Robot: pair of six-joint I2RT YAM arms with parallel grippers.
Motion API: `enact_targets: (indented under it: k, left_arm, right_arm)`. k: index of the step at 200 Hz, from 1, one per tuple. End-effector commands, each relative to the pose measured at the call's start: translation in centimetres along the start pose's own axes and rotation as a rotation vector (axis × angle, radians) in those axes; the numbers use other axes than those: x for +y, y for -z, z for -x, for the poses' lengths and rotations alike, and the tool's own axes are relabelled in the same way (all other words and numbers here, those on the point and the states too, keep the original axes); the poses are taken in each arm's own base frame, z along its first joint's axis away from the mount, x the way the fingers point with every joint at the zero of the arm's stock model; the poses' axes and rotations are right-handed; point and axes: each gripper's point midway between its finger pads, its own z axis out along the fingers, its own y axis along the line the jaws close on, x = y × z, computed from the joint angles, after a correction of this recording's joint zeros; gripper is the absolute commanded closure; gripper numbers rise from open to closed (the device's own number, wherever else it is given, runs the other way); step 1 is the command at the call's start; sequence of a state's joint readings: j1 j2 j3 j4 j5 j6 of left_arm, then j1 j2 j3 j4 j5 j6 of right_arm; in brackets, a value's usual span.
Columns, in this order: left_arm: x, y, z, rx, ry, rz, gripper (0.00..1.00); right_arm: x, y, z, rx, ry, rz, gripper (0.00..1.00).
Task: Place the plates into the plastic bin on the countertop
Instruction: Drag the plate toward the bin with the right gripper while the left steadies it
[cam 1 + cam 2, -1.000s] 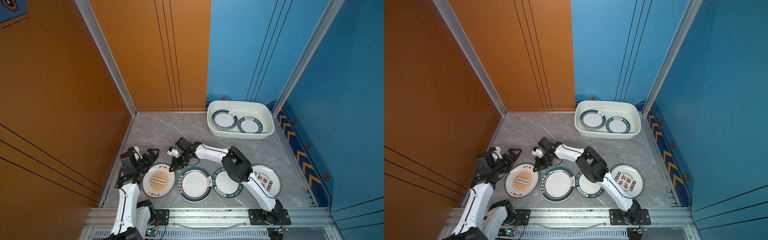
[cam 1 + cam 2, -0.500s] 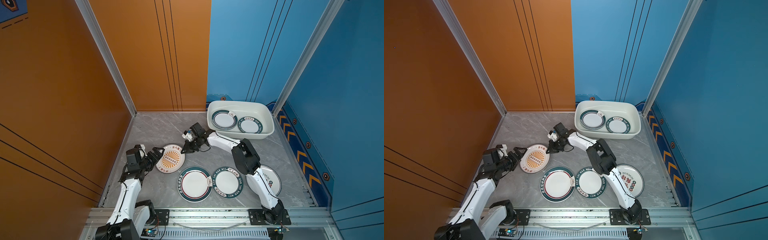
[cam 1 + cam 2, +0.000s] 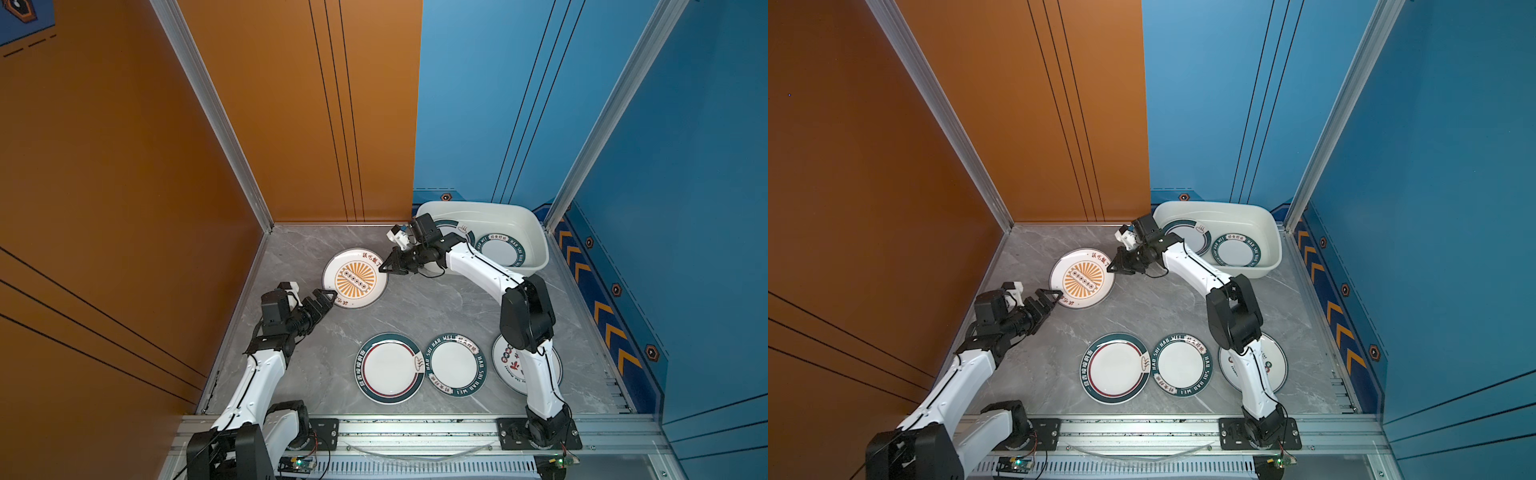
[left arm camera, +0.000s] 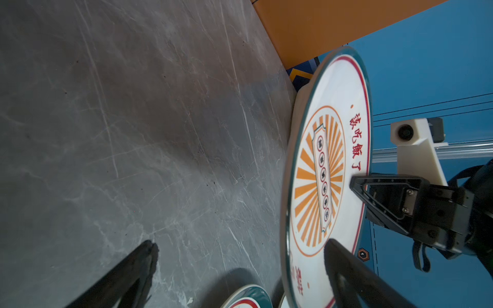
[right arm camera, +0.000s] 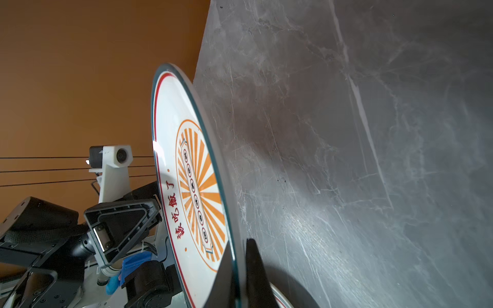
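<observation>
1. The right gripper (image 3: 384,269) is clamped on the rim of the round white plate with orange sunburst (image 3: 353,279), holding it tilted, clear of the grey marble-patterned countertop (image 3: 415,307)
2. The left gripper (image 3: 328,302) stands wide open at that plate's opposite rim; contact cannot be determined
3. The white glossy plastic bin (image 3: 534,239), far right, contains two green-rimmed plates (image 3: 498,251)
4. Three more plates (image 3: 388,368) lie flat near the silver aluminium rail (image 3: 415,428)

The bin (image 3: 534,245) stands back right on the countertop (image 3: 436,303), two plates (image 3: 498,251) inside it. Three plates (image 3: 455,365) lie in a row at the front. A sixth plate (image 3: 353,278) hangs over the left middle.
</observation>
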State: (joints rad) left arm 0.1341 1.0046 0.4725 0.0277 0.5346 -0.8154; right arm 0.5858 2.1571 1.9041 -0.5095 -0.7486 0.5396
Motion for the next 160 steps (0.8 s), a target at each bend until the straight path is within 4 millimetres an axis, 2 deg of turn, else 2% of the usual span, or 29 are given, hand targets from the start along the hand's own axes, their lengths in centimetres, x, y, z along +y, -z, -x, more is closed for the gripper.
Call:
enact_targets:
  k: [1, 13, 16, 34, 37, 45, 54, 58, 72, 107, 126, 140, 150, 160]
  left_arm:
    - [-2.3, -0.2, 0.9, -0.020, -0.017, -0.091, 0.08]
    - [-2.8, -0.5, 0.9, -0.014, -0.009, -0.117, 0.12]
    - [-2.9, -0.5, 1.0, -0.014, -0.010, -0.124, 0.18]
    - [-3.5, -1.0, 0.9, 0.000, -0.013, -0.153, 0.30]
    - [-3.6, -1.1, 0.8, 0.004, -0.013, -0.157, 0.33]
    - [-3.8, -1.4, 0.7, 0.011, -0.017, -0.167, 0.37]
    - [-4.1, -1.7, 0.6, 0.020, -0.022, -0.177, 0.41]
    - [-4.1, -1.8, 0.5, 0.024, -0.023, -0.180, 0.43]
    - [-4.5, -2.2, 0.3, 0.037, -0.027, -0.195, 0.48]
    - [-5.3, -3.1, 0.0, 0.066, -0.036, -0.233, 0.64]
    - [-5.7, -3.4, -0.2, 0.079, -0.031, -0.252, 0.66]
    - [-5.9, -3.7, -0.4, 0.089, -0.030, -0.266, 0.73]
    - [-6.2, -3.7, -0.4, 0.094, -0.034, -0.278, 0.81]
    - [-6.3, -3.9, -0.6, 0.099, -0.033, -0.286, 0.94]
  right_arm:
    - [2.0, 1.0, -1.3, 0.027, 0.024, 0.050, 1.00]
    - [1.9, 1.0, -1.7, 0.034, 0.020, 0.057, 1.00]
    - [1.8, 1.0, -1.8, 0.037, 0.019, 0.059, 1.00]
    - [1.8, 1.0, -1.9, 0.031, 0.018, 0.074, 1.00]
    - [1.1, 0.7, -2.5, 0.043, 0.000, 0.069, 1.00]
    - [0.8, 0.4, -2.7, 0.046, -0.013, 0.080, 1.00]
    - [0.6, 0.2, -2.8, 0.048, -0.025, 0.093, 1.00]
    - [1.7, 1.0, -2.6, 0.032, -0.010, 0.110, 1.00]
    - [1.9, 1.1, -2.7, 0.029, -0.009, 0.122, 1.00]
    - [2.0, 1.4, -3.1, 0.032, -0.007, 0.130, 1.00]
    - [2.0, 1.6, -3.3, 0.031, -0.006, 0.133, 1.00]
    - [1.9, 1.6, -3.4, 0.031, -0.009, 0.134, 1.00]
    - [1.9, 1.6, -3.5, 0.032, -0.009, 0.137, 1.00]
    - [1.8, 1.6, -3.6, 0.035, -0.011, 0.137, 1.00]
